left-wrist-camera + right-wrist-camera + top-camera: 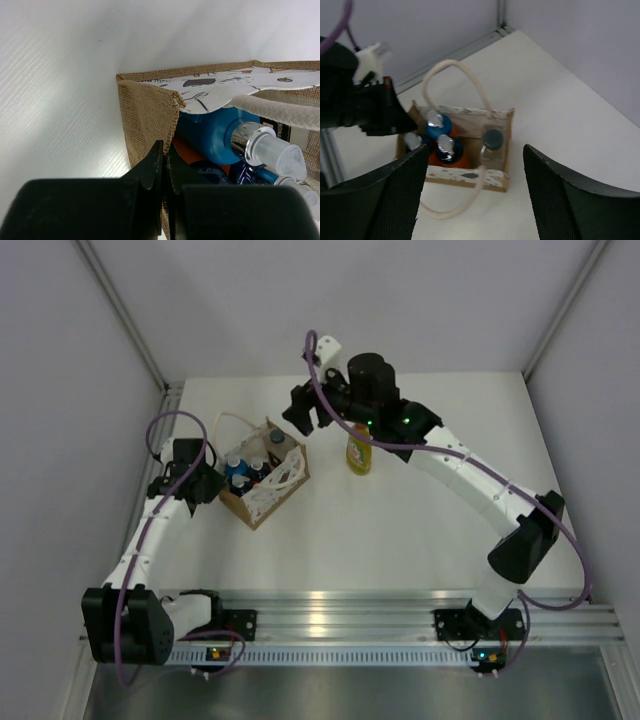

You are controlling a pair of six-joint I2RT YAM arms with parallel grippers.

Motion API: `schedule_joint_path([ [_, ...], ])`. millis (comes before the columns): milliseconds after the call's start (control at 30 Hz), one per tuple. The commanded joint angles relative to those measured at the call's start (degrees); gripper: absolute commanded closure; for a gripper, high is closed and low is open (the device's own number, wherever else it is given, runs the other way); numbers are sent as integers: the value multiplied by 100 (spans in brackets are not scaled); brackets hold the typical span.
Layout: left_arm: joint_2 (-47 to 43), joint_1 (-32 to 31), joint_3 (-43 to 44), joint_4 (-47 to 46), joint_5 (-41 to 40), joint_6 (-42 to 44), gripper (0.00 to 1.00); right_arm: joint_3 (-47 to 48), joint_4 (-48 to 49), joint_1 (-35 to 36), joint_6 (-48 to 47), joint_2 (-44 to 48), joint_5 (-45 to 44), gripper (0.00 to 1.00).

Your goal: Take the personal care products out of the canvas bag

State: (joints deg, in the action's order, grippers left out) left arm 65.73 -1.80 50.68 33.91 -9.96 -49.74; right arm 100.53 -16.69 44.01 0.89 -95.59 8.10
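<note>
The tan canvas bag (243, 506) stands at the table's left, its white cord handles (451, 67) flopped outward. Inside it are orange-and-blue bottles (447, 149) with pale caps (272, 152) and a flat whitish bottle with a dark round cap (493, 138). A yellow bottle (359, 453) stands upright on the table right of the bag, beside the right arm. My left gripper (167, 150) is shut on the bag's burlap rim (150, 107) at its left corner. My right gripper (476, 152) hangs open above the bag with nothing between its fingers (570, 195).
Grey walls enclose the white table (430, 520) on three sides, and a metal rail (400, 615) runs along the near edge. The left arm's wrist (365, 112) sits right beside the bag's left end in the right wrist view.
</note>
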Motion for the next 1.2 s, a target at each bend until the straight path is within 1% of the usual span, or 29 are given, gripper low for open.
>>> schedule_joint_path([
  [0, -87, 31, 109, 353, -164, 227, 100, 633, -774, 642, -536, -486, 737, 27],
  [100, -70, 31, 127, 379, -165, 298, 100, 941, -976, 959, -703, -846, 413, 30],
  [167, -70, 31, 136, 379, -156, 350, 100, 1109, -994, 1004, -643, -1092, 298, 32],
  [300, -61, 31, 127, 388, -86, 386, 100, 1372, -1003, 1040, -598, -1514, 315, 34],
  [433, -17, 31, 118, 388, -7, 377, 100, 1846, -1187, 1040, -642, -2014, 306, 36],
  [533, 27, 31, 127, 379, 55, 368, 100, 1970, -1232, 1048, -677, -2270, 368, 37],
  [600, 36, 31, 136, 388, 55, 377, 100, 2032, -1232, 1040, -677, -2376, 350, 37],
  [700, 97, 31, 197, 388, 64, 456, 100, 2189, -1223, 1040, -730, -2595, 280, 42],
  [800, 124, 31, 250, 388, 99, 509, 100, 2339, -1232, 1040, -827, -2736, 219, 45],
  [1000, 133, 31, 311, 388, 125, 535, 100, 2436, -1232, 1013, -880, -2938, 341, 51],
  [1067, 141, 31, 320, 388, 134, 544, 100, 2454, -1223, 1013, -871, -2991, 377, 56],
  [1167, 159, 31, 320, 388, 152, 535, 100, 2480, -1223, 1013, -853, -3079, 394, 58],
])
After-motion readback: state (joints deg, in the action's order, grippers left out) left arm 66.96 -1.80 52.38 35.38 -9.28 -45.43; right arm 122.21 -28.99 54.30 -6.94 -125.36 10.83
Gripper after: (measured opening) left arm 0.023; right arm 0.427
